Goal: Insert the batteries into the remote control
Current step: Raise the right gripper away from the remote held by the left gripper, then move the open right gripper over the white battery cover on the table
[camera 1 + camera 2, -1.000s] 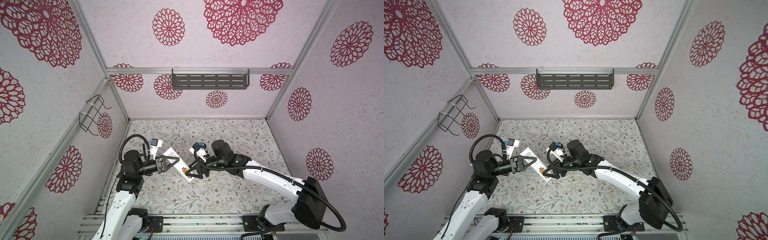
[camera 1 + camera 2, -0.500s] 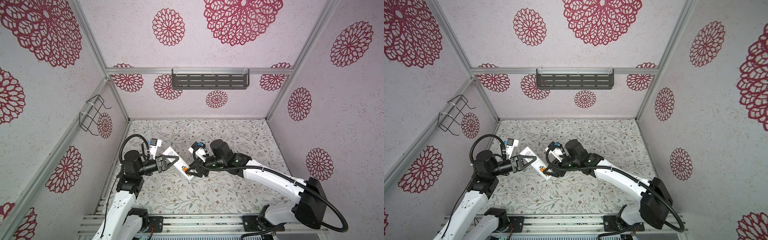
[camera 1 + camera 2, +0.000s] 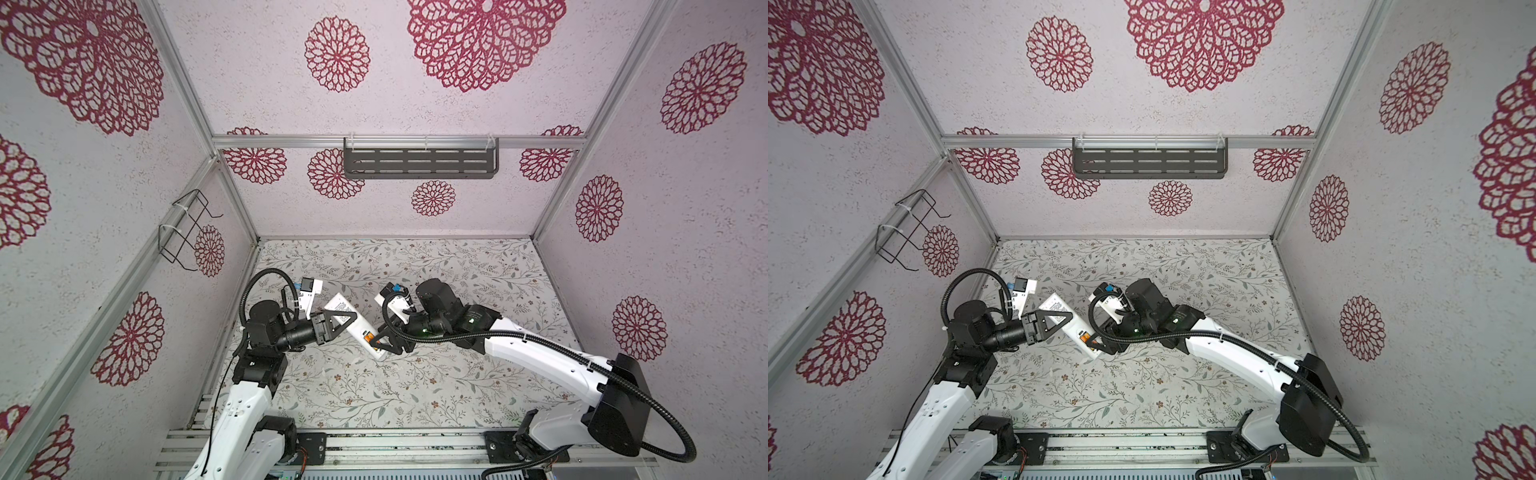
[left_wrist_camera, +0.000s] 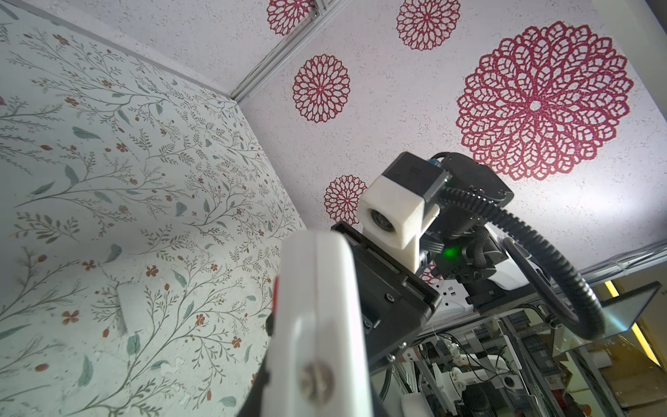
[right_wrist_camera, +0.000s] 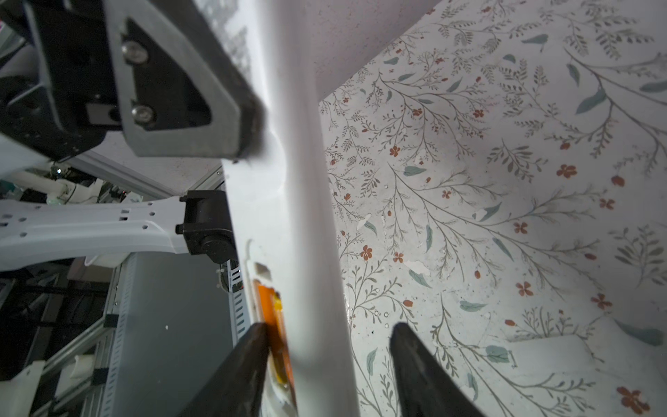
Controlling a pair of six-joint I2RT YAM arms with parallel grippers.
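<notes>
My left gripper is shut on the remote control, a long white bar held slanted above the table in both top views. Its plain back faces up with the compartment open. An orange battery lies in that compartment near the lower end. My right gripper is open and straddles this end of the remote. One dark fingertip touches the battery; the other fingertip stands clear of the remote's far side. In the left wrist view the remote fills the space between the jaws.
A small flat white piece lies on the flowered table below the remote, also visible in the right wrist view. A dark slotted shelf hangs on the back wall and a wire rack on the left wall.
The right gripper has stayed at the remote's lower end, shifting only slightly. The left gripper holds the remote as before.
</notes>
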